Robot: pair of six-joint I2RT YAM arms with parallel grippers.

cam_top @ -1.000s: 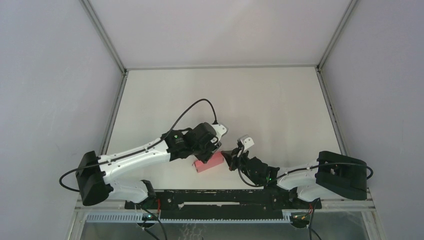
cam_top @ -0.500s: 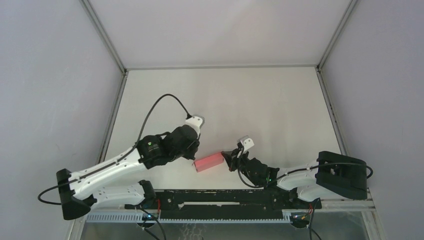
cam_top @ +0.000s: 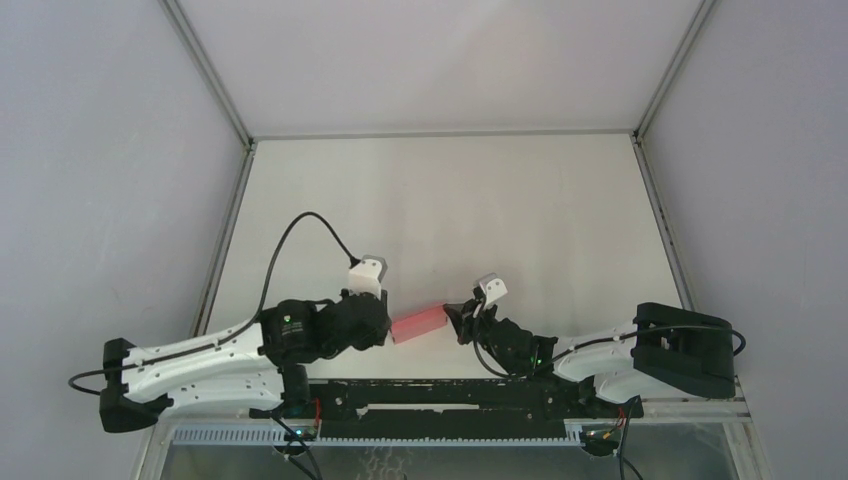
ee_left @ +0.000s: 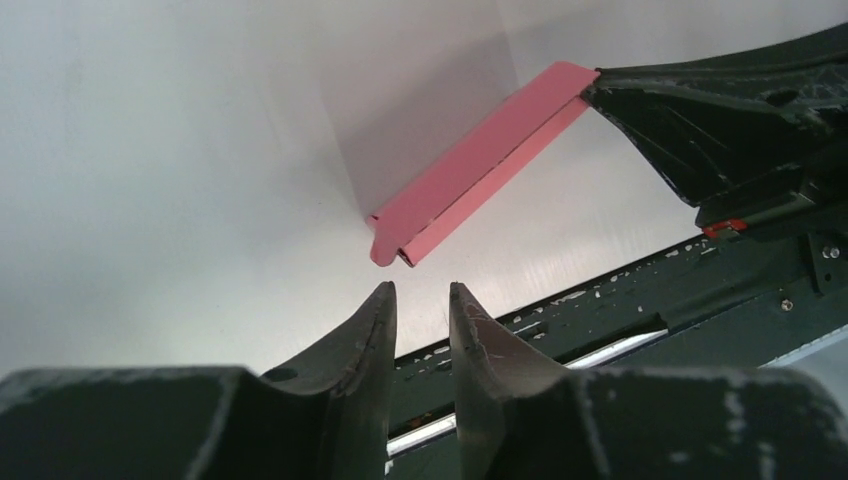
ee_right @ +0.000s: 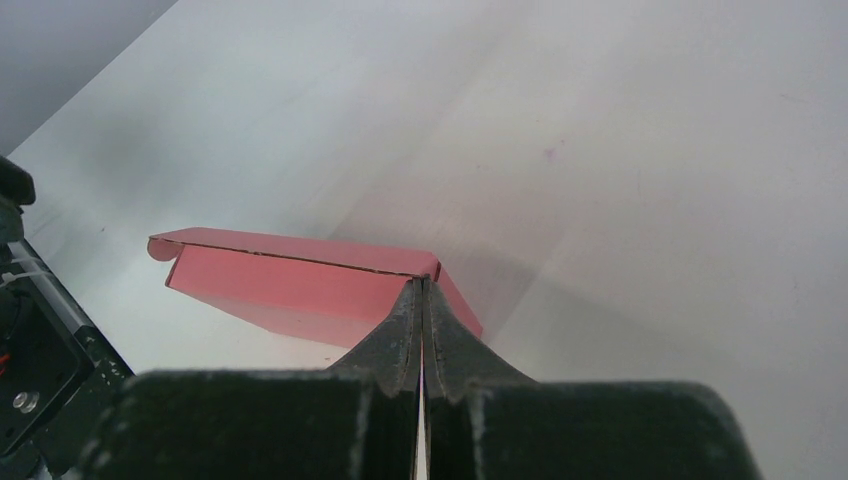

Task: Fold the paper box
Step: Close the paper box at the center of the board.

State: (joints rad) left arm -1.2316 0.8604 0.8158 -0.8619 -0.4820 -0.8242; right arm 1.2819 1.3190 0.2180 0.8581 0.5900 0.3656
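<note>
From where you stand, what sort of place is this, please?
Probably an enclosed robot test cell: plain grey panel walls, a white matte tabletop, and two white-and-black arms bolted to a black metal rail.

Paper box [ee_left: 470, 170] just ahead of the left gripper [ee_left: 420, 290] fingertips, right gripper [ee_left: 640, 100] blocking its far end; free table [ee_left: 150, 150] to the fingers' left.

Setting was a robotics lab test cell: bare white table [cam_top: 450, 200] boxed in by blank grey panels [cam_top: 100, 150] on aluminium posts [cam_top: 207, 70] at upper left and right, two robot arms [cam_top: 200, 355] bolted to a black rail [cam_top: 450, 392] along the bottom edge
</note>
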